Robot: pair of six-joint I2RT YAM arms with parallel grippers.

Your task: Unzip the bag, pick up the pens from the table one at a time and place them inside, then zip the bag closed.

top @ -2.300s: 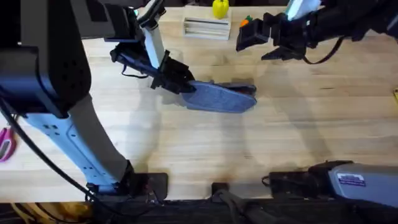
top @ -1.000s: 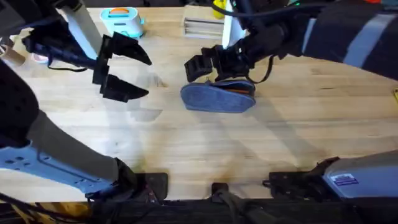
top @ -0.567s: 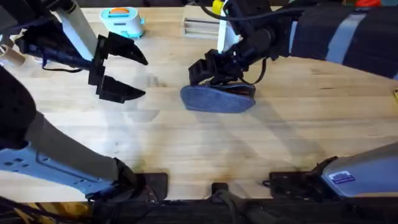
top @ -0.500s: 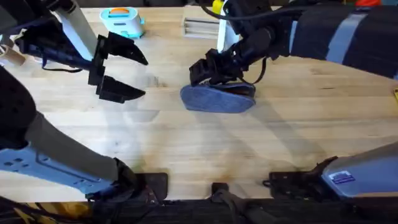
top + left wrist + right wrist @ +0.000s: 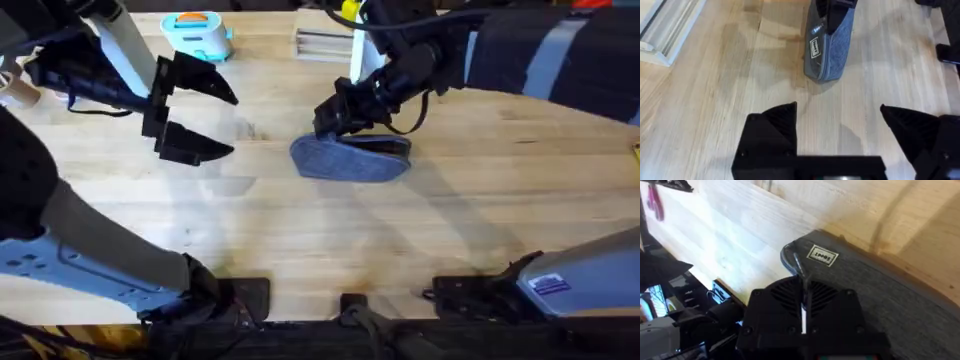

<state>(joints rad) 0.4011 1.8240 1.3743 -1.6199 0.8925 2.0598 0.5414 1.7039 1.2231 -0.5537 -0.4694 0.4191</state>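
**Right hand at the zip pull, bag lying on the worktop**

The bag (image 5: 352,158) lies flat near the middle of the worktop (image 5: 330,240), its long side running across the overhead view. The right hand (image 5: 335,113) reaches across from the right and bears down on the bag's left end, where the zip ends. In the right wrist view its fingers (image 5: 805,305) are pressed together on a thin metal pull (image 5: 801,275) at the bag's rounded end, just beside a small white label (image 5: 822,256). So the step in hand looks like the zip, most likely the closing pull, as no pens can be seen lying on the worktop; whether the zip is open or closed I cannot tell. The next move calls for a steady drag along the zip line without lifting the bag.

The left hand (image 5: 190,110) hovers well apart to the left, above the worktop, fingers spread wide and holding nothing, pointed toward the bag
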